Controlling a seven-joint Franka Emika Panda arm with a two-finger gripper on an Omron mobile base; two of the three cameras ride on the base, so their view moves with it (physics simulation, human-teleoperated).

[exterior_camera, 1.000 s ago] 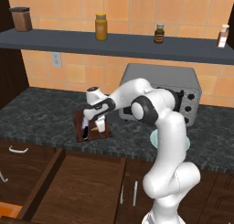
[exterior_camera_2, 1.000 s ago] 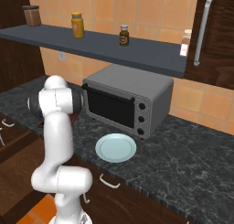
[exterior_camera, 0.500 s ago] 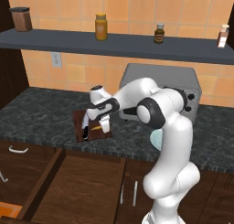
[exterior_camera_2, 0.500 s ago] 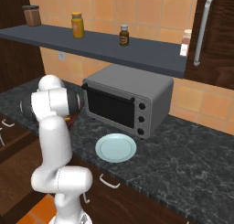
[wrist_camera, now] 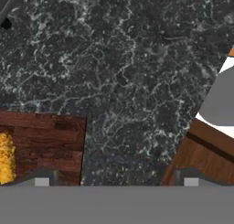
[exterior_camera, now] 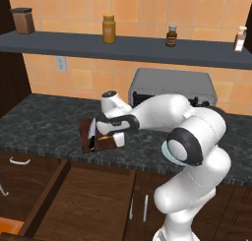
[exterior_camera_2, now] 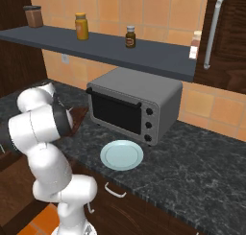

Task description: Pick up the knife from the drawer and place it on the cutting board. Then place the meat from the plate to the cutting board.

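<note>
The dark wooden cutting board [exterior_camera: 98, 142] lies on the counter left of the toaster oven. On it rest the knife [exterior_camera: 91, 133], black handle toward me, and beside it the small orange meat [exterior_camera: 105, 136]. My gripper [exterior_camera: 113, 135] hangs open just over the board's right edge, holding nothing. In the hand view the board [wrist_camera: 45, 143] sits at lower left with the meat [wrist_camera: 5, 157] at the frame's edge, outside my wide-open gripper [wrist_camera: 116, 179]. The pale plate [exterior_camera_2: 121, 155] is bare in front of the oven. The drawer [exterior_camera: 88, 200] stands pulled out below the counter.
A grey toaster oven [exterior_camera_2: 134, 104] stands at the back of the counter. The shelf [exterior_camera: 123, 45] above carries several jars and bottles. Dark speckled counter [wrist_camera: 128, 72] spreads under the hand. A narrower cabinet front with a white handle [exterior_camera: 18, 161] is at left.
My gripper has opened and let go of the meat, which now lies on the board. The hand has drawn a little to the right, off the meat.
</note>
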